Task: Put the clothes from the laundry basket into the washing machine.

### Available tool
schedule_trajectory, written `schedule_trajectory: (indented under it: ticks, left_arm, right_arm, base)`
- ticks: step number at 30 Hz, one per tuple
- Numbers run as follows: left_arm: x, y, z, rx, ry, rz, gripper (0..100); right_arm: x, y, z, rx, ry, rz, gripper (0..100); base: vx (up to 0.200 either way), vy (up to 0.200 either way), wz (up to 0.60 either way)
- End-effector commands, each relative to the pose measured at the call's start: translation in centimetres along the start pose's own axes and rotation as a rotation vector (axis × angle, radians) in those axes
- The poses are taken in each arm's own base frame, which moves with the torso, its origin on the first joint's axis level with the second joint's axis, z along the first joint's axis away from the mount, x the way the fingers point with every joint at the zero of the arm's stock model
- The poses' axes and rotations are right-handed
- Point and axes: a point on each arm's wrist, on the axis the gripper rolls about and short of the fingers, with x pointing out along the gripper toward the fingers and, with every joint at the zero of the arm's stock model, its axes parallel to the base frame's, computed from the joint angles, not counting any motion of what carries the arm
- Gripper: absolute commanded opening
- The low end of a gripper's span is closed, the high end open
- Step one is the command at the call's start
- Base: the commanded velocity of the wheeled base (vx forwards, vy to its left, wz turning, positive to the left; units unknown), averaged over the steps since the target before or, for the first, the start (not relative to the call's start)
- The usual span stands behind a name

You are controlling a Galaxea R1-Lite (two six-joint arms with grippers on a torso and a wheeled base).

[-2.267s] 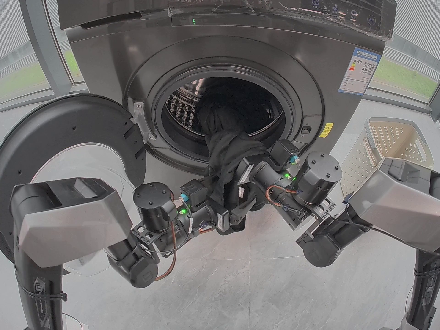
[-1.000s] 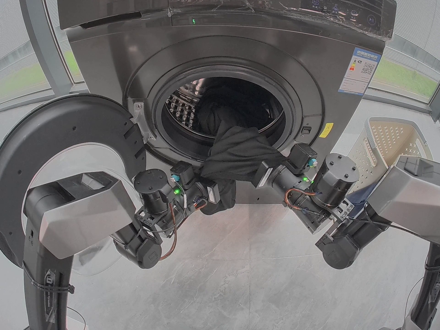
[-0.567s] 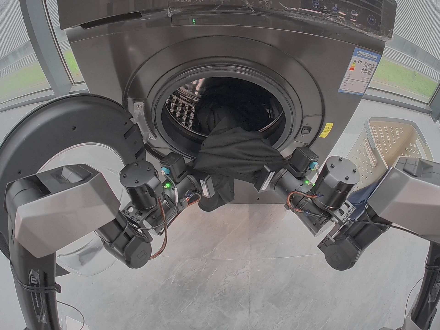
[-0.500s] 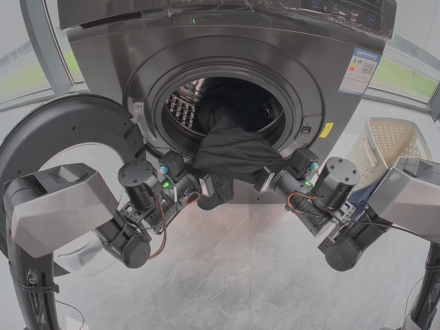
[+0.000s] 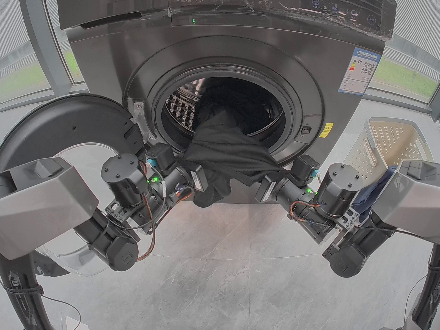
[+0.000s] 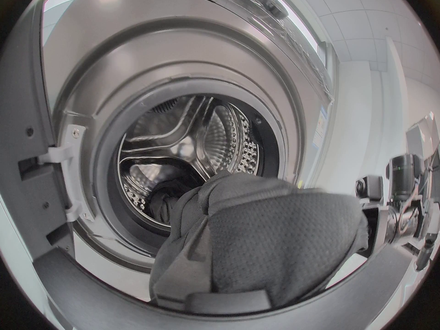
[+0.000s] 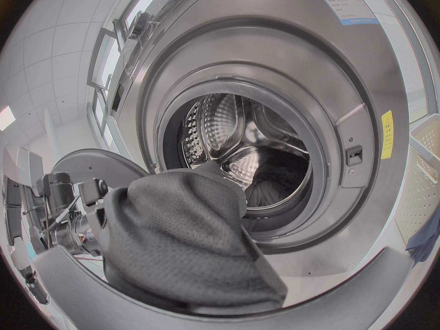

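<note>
Grey metal covers the washing machine [image 5: 105,65]. A black cloth [image 5: 227,147] hangs out of its round hole. One end lies inside the drum [image 5: 181,108], and the rest spills over the rim at 6 o'clock. The left gripper [image 5: 205,185] pinches the black cloth at 7 o'clock of the hole, and a bit droops under it. The right gripper [image 5: 260,183] pinches the other side at 5 o'clock. The cloth is pulled flat between them. The door [image 5: 64,124] stands open at 9 o'clock. The laundry basket [image 5: 398,138] sits at 4 o'clock, with a blue cloth [image 5: 372,192] at its edge.
</note>
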Motion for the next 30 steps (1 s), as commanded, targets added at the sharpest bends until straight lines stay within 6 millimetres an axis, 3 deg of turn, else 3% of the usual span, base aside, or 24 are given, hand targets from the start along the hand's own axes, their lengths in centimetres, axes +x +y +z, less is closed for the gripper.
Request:
schedule_trajectory:
  ticks: [1,5,11,15,18,24,30]
  left_arm:
    - [-1.0,-0.3,2.3,-0.04,-0.039,-0.005,0]
    - [-2.0,-0.2,3.0,-0.073,-0.037,-0.001,0]
    - [-4.6,0.0,3.6,-0.085,0.007,0.01,0]
    - [-7.9,-0.3,4.8,-0.12,0.034,0.0,0]
    - [-9.1,-0.4,4.5,-0.119,0.072,0.0,0]
    - [-9.4,-0.5,4.4,-0.114,0.08,-0.004,0]
    - [-10.9,-1.1,3.3,-0.103,0.155,-0.042,0]
  right_arm:
    - [-0.2,0.4,0.0,0.006,0.002,0.01,100]
    - [-1.1,0.4,0.1,0.021,0.027,0.013,100]
    - [-5.1,-0.2,-0.2,0.001,0.149,0.033,100]
    - [-7.0,-0.7,-0.7,-0.03,0.214,0.034,100]
    - [-7.3,-1.0,-1.1,-0.037,0.238,0.023,100]
    - [-7.4,-1.9,-0.9,-0.039,0.234,-0.012,100]
    - [-7.7,-2.4,-0.8,-0.032,0.237,-0.037,100]
  base:
    - [0.0,0.0,0.0]
    - [0.0,0.0,0.0]
    - [0.0,0.0,0.0]
    - [0.0,0.0,0.0]
    - [0.0,0.0,0.0]
    - [0.0,0.0,0.0]
    - [0.0,0.0,0.0]
